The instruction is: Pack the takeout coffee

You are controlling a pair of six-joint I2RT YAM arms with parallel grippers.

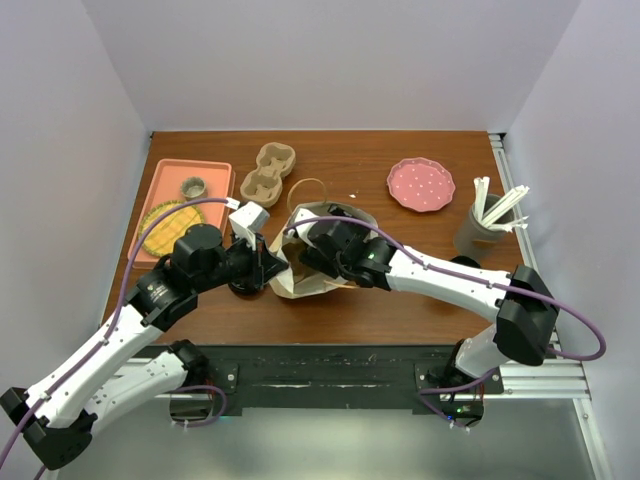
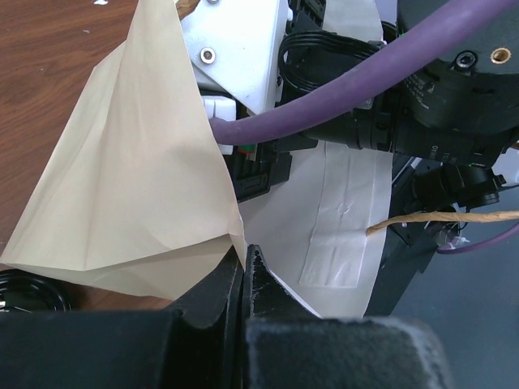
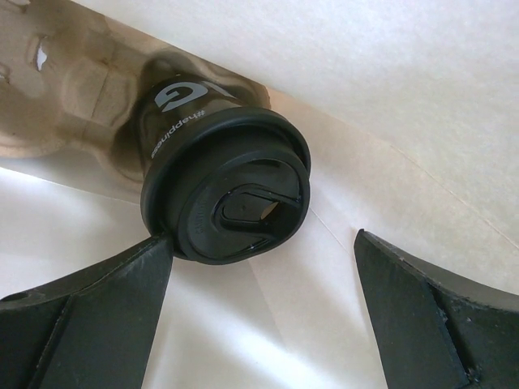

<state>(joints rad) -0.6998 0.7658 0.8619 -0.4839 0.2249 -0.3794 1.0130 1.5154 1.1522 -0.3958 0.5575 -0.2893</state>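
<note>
Large letter: a white "G" is printed on the wall of the coffee cup (image 3: 223, 182), just ahead of the right gripper (image 3: 261, 240).
Small print: "happiness" is read beside the "G"; the character before it is unclear.

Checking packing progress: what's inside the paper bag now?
A lidded black coffee cup sits in a pulp carrier inside the paper bag. The cup's base and most of the carrier are hidden.
</note>
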